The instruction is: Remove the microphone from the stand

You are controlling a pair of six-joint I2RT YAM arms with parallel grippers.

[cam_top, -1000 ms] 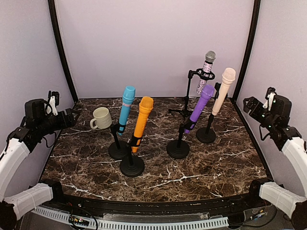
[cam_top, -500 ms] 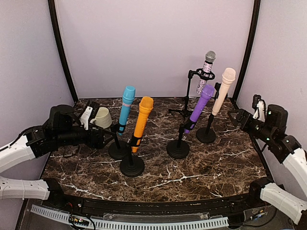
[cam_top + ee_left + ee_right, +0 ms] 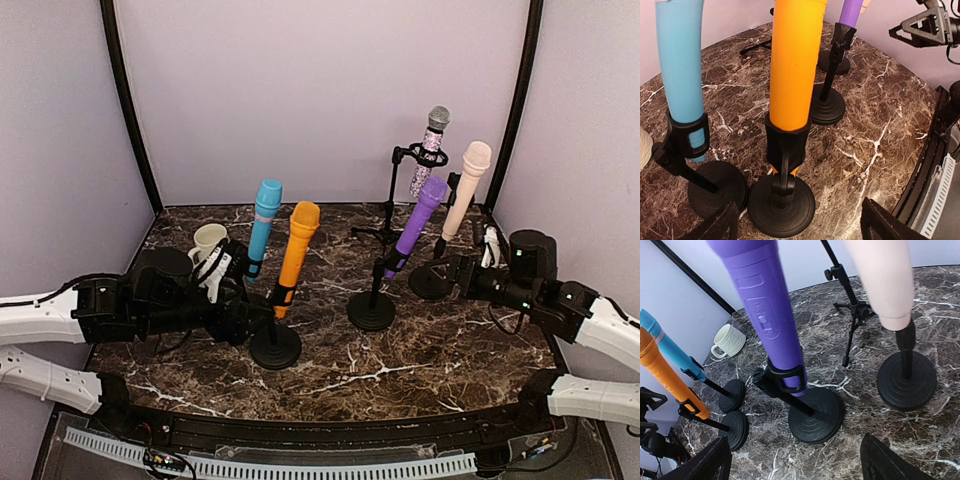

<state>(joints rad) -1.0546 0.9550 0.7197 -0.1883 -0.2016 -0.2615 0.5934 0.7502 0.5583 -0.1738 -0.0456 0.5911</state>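
The orange microphone (image 3: 795,65) is sitting up in its black stand (image 3: 782,200) on the desk (image 3: 880,100); the left fingers (image 3: 885,222) are hanging wide open just beside that stand, not touching it; the blue microphone (image 3: 682,75) is standing just left of the orange microphone; the purple microphone (image 3: 762,305) is standing to its right; further right, the right fingers (image 3: 707,465) are gaping open too.

A dark brown marble-patterned tabletop (image 3: 450,350) veined in white forms the floor of a small booth. Plain pale lilac walls enclose it: a back wall (image 3: 320,90), a left wall (image 3: 50,120) and a right wall (image 3: 590,100), joined by black corner posts (image 3: 125,100). A white slotted strip (image 3: 300,467) runs along the near edge. The light is soft and even.
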